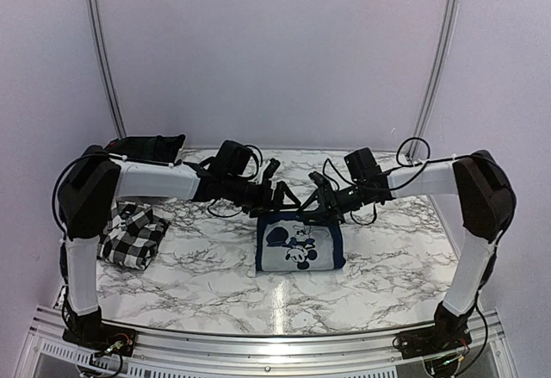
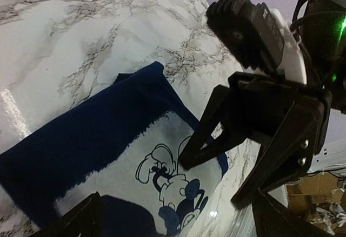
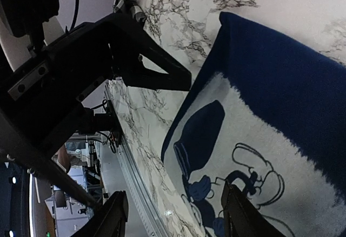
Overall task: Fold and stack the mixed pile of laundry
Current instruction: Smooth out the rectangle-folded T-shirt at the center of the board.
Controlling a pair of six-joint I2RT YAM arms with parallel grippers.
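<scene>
A folded navy blue T-shirt [image 1: 299, 245] lies at the table's middle, its pale cartoon print [image 2: 173, 177] facing up. Both grippers hover over its far edge. My left gripper [image 1: 282, 192] is open wide, its fingers [image 2: 78, 221] spread over the shirt with nothing between them. My right gripper [image 1: 312, 199] faces it, also open and empty, with one finger [image 3: 240, 215] over the print. A crumpled black-and-white check shirt [image 1: 131, 234] lies at the left. A dark green-and-navy plaid garment [image 1: 157, 146] sits at the back left.
The marble table [image 1: 215, 266] ends in a metal rail [image 1: 267, 343] at the near edge. Pale walls close in the back and sides. The two grippers' fingers stand close together above the T-shirt.
</scene>
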